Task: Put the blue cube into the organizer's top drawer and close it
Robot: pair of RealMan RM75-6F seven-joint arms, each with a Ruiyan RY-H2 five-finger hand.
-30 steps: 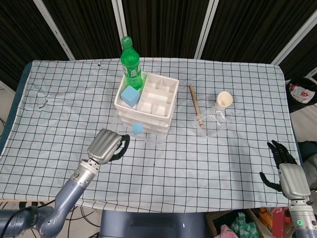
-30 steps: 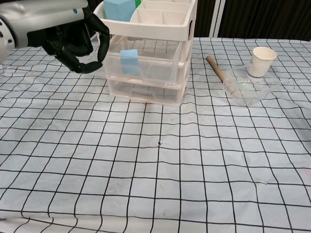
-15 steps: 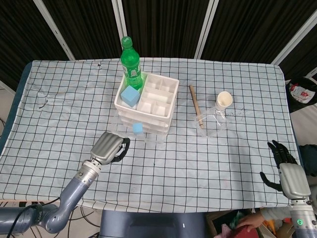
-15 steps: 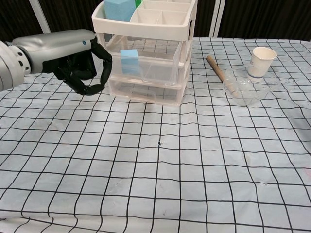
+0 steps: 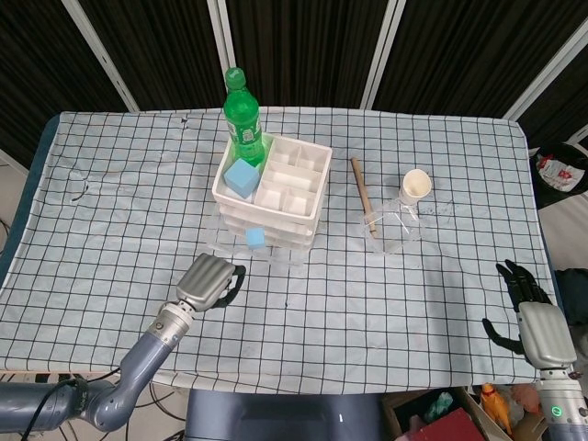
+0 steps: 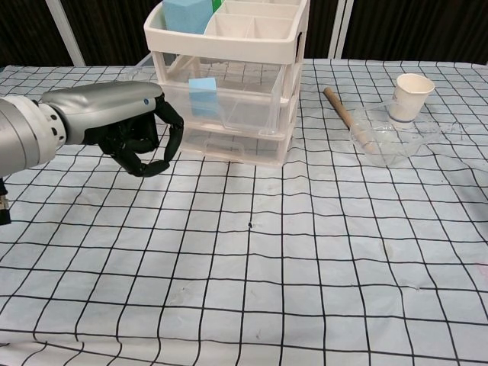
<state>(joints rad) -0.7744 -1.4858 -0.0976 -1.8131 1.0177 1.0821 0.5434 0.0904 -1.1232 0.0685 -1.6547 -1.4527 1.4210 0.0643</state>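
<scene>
Left hand (image 6: pixel 133 133) hangs with fingers curled inward, holding nothing. The blue cube (image 6: pixel 203 95) sits beyond its fingertips, inside the clear top drawer (image 6: pixel 229 95) of the organizer (image 5: pixel 271 188); the drawer front stands well out. Judged light, rigid plastic: press the drawer face squarely. A larger blue block (image 5: pixel 242 177) occupies the open top tray. Right hand (image 5: pixel 533 322) rests well apart, fingers spread, empty.

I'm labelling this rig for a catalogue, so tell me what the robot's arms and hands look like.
The left hand has a smooth silver-grey back shell with a small blue dot, and black fingers. Its arm is blue-grey with a metallic wrist ring. The right hand matches: silver shell, black fingers; a green light glows below its wrist.
</scene>
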